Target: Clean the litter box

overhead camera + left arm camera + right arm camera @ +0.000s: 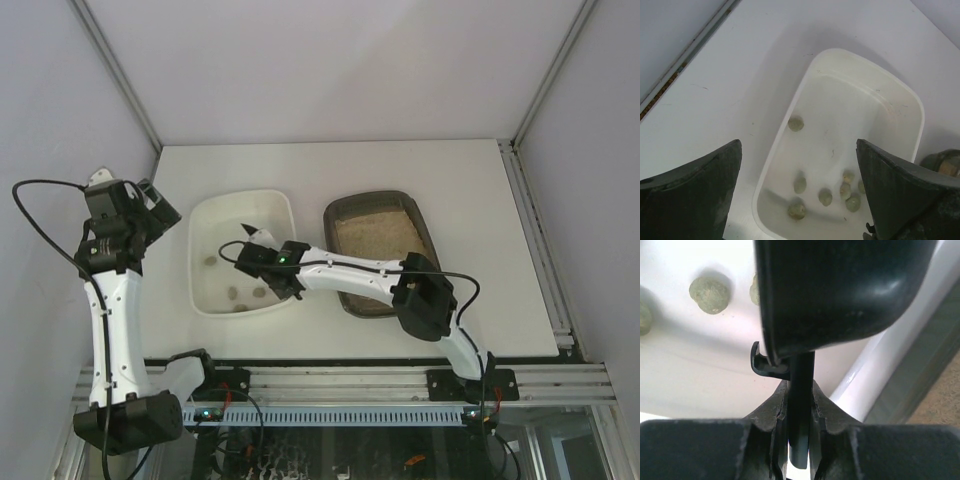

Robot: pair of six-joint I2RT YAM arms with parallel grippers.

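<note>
The litter box [371, 197], dark-rimmed with beige litter, sits right of centre; a corner of its rim [912, 367] shows in the right wrist view. My right gripper [258, 256] reaches left over the white tray [240, 197] and is shut [800, 395] on the thin handle of a black scoop [840, 290], whose bowl hangs above the tray floor. Several grey-green lumps [825, 196] lie in the near end of the tray, and one of these lumps [710, 294] shows beside the scoop. My left gripper [158, 208] stands open [799, 144] high up to the left of the tray, holding nothing.
The white tray [866, 62] lies just left of the litter box, their long sides close together. A metal rail [685, 57] runs along the table's left edge. White walls close off the left, right and back.
</note>
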